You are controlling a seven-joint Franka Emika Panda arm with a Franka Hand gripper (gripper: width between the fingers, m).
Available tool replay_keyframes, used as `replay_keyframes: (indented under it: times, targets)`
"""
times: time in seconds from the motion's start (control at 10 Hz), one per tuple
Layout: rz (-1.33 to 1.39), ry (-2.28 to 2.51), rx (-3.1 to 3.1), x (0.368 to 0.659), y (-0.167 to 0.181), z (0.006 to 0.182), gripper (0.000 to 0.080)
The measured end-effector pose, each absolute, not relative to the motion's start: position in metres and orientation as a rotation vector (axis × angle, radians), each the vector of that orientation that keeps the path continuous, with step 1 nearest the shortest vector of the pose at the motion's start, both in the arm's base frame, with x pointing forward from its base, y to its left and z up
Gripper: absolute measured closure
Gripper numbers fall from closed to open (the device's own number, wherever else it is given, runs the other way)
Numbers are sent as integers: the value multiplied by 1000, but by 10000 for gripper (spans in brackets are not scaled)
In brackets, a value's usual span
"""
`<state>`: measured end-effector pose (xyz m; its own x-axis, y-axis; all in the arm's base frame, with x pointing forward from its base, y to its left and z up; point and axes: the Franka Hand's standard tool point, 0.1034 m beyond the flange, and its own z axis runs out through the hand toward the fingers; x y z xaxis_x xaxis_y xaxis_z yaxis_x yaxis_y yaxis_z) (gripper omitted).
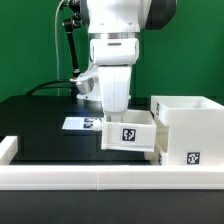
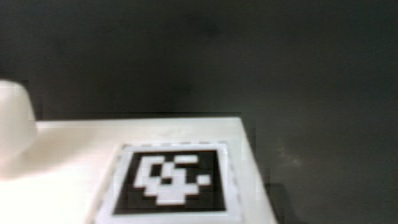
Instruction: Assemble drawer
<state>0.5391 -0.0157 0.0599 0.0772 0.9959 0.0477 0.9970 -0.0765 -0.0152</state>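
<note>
- A low white border wall (image 1: 60, 175) runs along the near edge of the black table (image 1: 35, 125). To the exterior view's left of the arm (image 1: 118, 45) the tabletop is bare beyond the marker board, giving room on that side.
- On the exterior view's right stands the box housing (image 1: 190, 130), open on top and tagged on its front. It takes up that corner right against the wall.
- A small tray (image 1: 130, 132), tagged, sits directly under the arm and touches the housing's side.
- The marker board (image 1: 80, 123) lies flat behind the tray, partly hidden by it.
- The gripper (image 1: 116, 108) is down at the tray's left end. Its fingers seem to grasp the tray.
- The wrist view is blurred: a white surface with a tag (image 2: 175, 180), dark table beyond, and a white shape cut off at one edge.
</note>
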Motion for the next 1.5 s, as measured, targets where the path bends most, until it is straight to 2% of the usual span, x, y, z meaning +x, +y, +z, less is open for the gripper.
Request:
replay_keyframes:
  times: [1.5]
  targets:
    - [-35, -2168, -2197, 542, -6, 55, 755]
